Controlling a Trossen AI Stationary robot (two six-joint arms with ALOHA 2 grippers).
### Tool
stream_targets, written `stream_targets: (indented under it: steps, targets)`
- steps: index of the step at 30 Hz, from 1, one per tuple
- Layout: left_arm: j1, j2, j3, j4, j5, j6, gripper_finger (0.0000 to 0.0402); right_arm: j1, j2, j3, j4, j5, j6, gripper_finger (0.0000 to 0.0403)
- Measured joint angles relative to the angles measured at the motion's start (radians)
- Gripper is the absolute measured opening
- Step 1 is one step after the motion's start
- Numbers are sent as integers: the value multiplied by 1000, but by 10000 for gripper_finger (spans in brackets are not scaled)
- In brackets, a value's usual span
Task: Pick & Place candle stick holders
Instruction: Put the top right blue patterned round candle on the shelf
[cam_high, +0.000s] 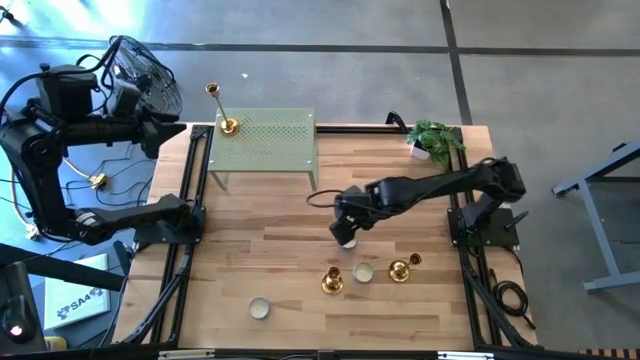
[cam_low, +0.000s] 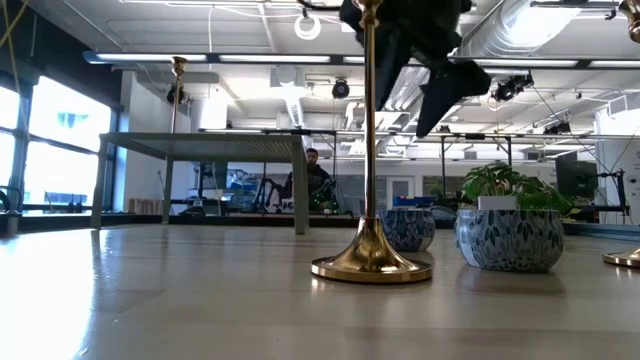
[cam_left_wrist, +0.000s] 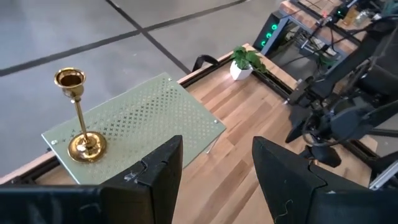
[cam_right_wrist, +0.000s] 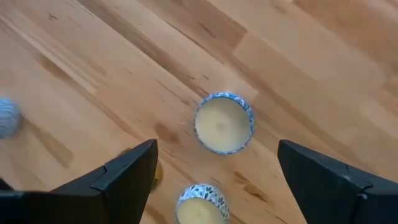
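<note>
Shiny gold-brass candlestick (cam_low: 371, 255) stands foremost on wooden bench (cam_high: 280, 260), another (cam_high: 399, 270) beside it; third (cam_high: 224, 115) on green perforated stand (cam_high: 265, 140). Right pincer (cam_high: 345, 237) spread, empty, above blue-patterned cup (cam_right_wrist: 224, 123). Left pincer (cam_left_wrist: 216, 168) parted, empty.

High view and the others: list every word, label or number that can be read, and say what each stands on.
"SA4": on a white sheet or box on the floor left of the table in the high view; more characters follow but are too small to read.
No other text can be read in any view; the candle stick holders, the candle cups and the green perforated stand show none.
</note>
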Motion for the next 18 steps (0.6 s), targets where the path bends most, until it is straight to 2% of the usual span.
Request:
stream_targets:
  steps: [5,11,18]
  targets:
    - [0,-12,1,0,2,-70,191,0,48,0,-3,-15,57,327]
    - [-4,-42,1,0,5,-75,191,7,73,0,10,11,96,326]
    - [-74,-66,1,0,1,-65,191,6,85,0,16,43,126,327]
